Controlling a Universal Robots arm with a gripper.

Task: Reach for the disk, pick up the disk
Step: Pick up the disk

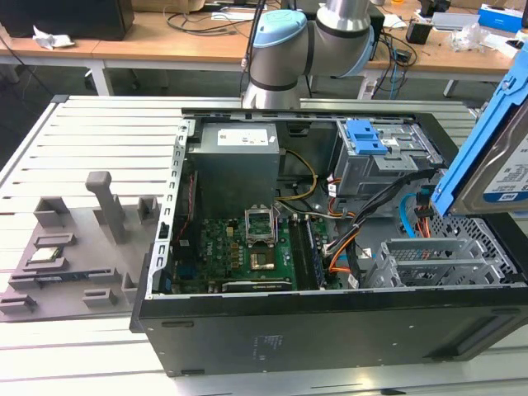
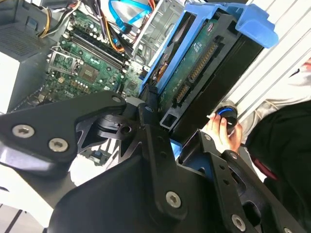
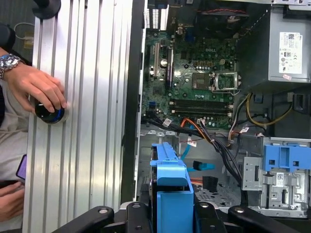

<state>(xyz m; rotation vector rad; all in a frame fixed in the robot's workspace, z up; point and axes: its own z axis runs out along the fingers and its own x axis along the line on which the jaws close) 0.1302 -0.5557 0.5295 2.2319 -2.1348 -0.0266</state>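
The jaws are clamped on the disk (image 2: 194, 73), gripping it edge-on by its blue side rails; in the first wrist view it (image 3: 171, 194) stands at the bottom centre between the black fingers (image 3: 141, 218). In the exterior view the disk (image 1: 495, 157) hangs tilted at the right edge of the frame, lifted above the open computer case (image 1: 330, 322). Below it lie the motherboard (image 1: 247, 247) and the grey drive cage (image 1: 388, 157) with its blue latch (image 1: 367, 136). The case rests on a slatted metal table (image 1: 82, 140). A person's hand (image 3: 36, 87) holds a dark knob (image 3: 48, 112) at the left of the first wrist view.
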